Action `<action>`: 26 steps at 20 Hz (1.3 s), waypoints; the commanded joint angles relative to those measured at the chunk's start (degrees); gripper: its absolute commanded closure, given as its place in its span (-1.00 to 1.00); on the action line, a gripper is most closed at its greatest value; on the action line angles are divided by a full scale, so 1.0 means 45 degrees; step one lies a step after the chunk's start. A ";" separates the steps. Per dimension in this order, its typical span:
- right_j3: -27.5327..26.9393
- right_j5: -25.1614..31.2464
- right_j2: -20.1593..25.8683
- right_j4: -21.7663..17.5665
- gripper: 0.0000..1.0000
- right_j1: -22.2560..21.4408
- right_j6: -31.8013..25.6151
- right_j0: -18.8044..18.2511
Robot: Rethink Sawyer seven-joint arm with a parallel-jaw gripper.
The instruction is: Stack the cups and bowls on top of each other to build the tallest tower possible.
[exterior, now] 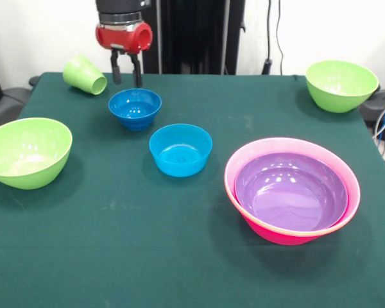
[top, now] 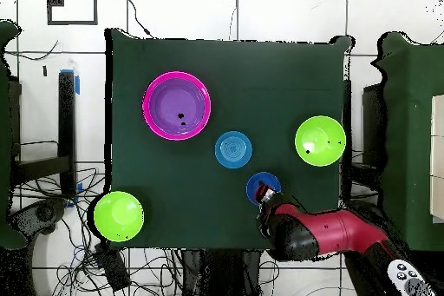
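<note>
- i hold the gripper [exterior: 126, 77] just above the far blue bowl [exterior: 135, 108], fingers wide apart and empty, lined up to grab its rim.
- the tower [exterior: 292, 190], purple in pink, waits well apart.

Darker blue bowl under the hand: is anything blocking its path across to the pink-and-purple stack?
The lighter blue bowl sits roughly between the darker blue bowl and the stack. Nothing separates the hand from the darker bowl.
</note>
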 commanded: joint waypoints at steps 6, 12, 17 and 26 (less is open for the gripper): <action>-0.1290 0.1998 0.2478 -0.1497 -1.00 0.1466 -0.5296 -0.0936; -0.2144 0.1773 0.2355 -0.1901 -1.00 0.2476 -0.5668 -0.1006; -0.2579 0.2521 0.3032 -0.1704 -1.00 0.3061 -0.7170 -0.1854; -0.2941 0.5166 0.4719 -0.0502 -1.00 0.2944 -1.0626 -0.3636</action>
